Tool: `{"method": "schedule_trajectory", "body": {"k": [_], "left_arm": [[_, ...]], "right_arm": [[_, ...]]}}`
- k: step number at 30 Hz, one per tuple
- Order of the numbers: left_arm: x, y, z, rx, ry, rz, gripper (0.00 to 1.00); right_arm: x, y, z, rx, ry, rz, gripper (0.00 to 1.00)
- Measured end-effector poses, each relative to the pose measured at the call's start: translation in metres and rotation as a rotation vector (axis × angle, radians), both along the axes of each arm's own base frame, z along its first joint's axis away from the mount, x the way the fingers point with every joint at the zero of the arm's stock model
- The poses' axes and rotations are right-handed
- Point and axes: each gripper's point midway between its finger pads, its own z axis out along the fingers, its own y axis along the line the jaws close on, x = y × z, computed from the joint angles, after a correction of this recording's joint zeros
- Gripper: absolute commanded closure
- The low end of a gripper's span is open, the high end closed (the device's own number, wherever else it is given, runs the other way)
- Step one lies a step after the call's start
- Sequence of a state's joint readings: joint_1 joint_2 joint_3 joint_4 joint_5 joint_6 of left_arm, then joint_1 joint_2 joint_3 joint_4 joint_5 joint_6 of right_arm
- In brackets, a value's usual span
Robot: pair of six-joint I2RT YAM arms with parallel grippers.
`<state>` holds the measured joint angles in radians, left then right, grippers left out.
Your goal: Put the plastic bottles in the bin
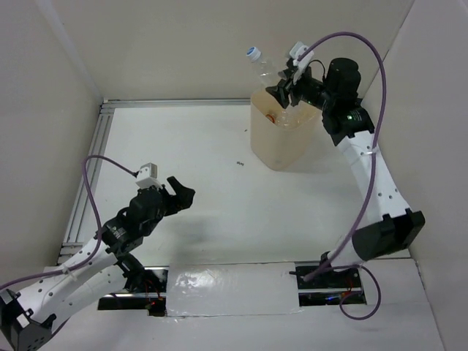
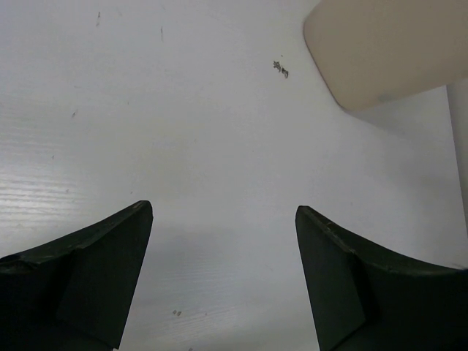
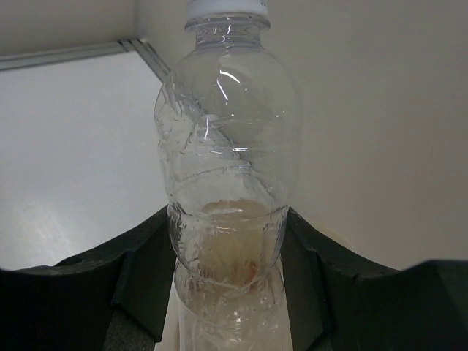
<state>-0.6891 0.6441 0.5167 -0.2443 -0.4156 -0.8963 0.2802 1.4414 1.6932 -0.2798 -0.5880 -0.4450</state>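
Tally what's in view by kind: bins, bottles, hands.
bin: 1
bottle: 1, gripped by the right hand; any inside the bin can't be counted
hands: 2, the left hand open and empty
Total: 4

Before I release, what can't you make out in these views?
- Contents of the bin: top view, the right pincer and bottle cover much of its opening; count unknown.
- Base of the bottle: right wrist view, cut off by the bottom edge.
- Rest of the bin: left wrist view shows one corner only, cropped by the frame.
- Dark speck: too small to identify.
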Motion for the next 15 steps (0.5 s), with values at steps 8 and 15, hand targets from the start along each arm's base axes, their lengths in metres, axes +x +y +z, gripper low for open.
{"method": "schedule_trajectory", "body": {"k": [8,15], "left_arm": [[0.003,-0.01,0.003,-0.014,-0.012,-0.034,0.08],[0.0,-0.011,0.01,-0.019,-0.036,-0.057,0.0]], "right_arm": [[0.103,-0.055,-0.126,-0.1,0.221,-0.185,0.35],[0.114,-0.072,-0.171,-0.167,0.329,-0.174,0.0]]}}
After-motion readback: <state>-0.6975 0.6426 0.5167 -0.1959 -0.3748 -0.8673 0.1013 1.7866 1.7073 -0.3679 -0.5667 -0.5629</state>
